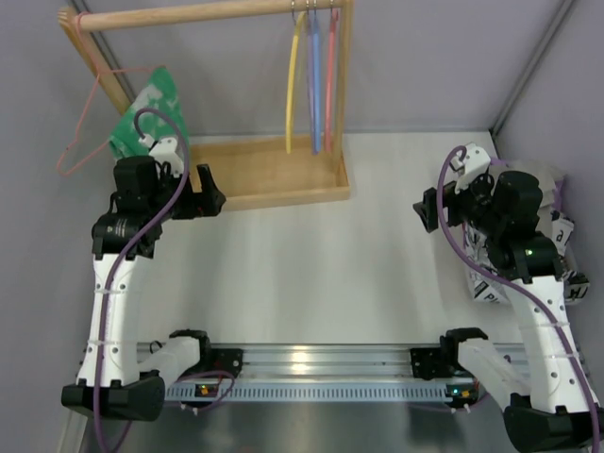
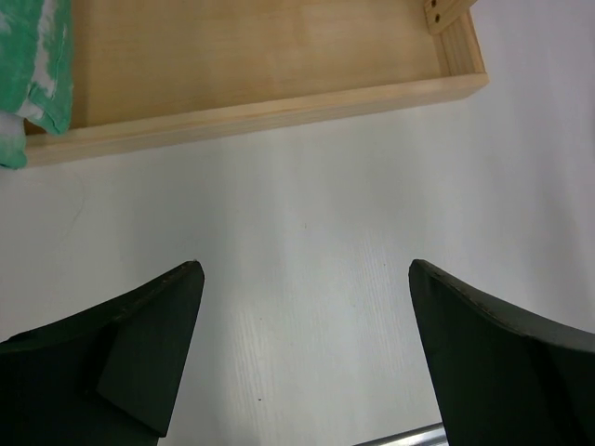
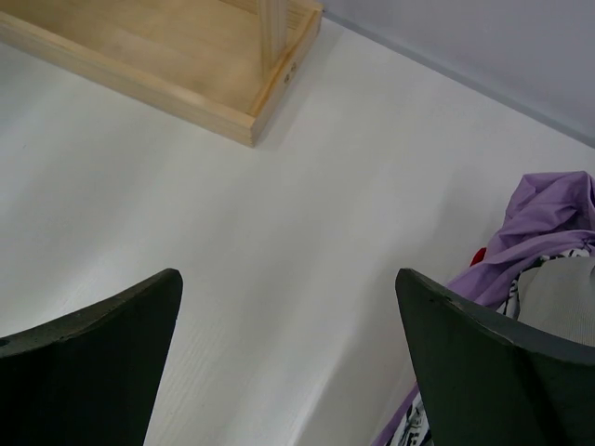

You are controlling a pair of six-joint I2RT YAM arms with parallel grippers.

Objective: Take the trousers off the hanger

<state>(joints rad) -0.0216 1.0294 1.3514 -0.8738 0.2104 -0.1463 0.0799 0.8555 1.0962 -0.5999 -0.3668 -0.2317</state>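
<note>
The green trousers (image 1: 151, 109) with pale speckles hang over the pink hanger at the left end of the wooden rack, partly behind my left arm. A corner of them shows in the left wrist view (image 2: 42, 65). The thin pink hanger (image 1: 80, 132) hangs from the left end of the wooden rail. My left gripper (image 1: 206, 193) is open and empty, over the white table just in front of the base; in its wrist view (image 2: 305, 279) nothing lies between the jaws. My right gripper (image 1: 427, 209) is open and empty at the right, also in its wrist view (image 3: 288, 279).
A wooden rack with a tray base (image 1: 283, 179) stands at the back; yellow, blue and red hangers (image 1: 311, 80) hang from its rail. A pile of purple and black-and-white printed clothes (image 1: 557, 236) lies at the right edge, also in the right wrist view (image 3: 548, 223).
</note>
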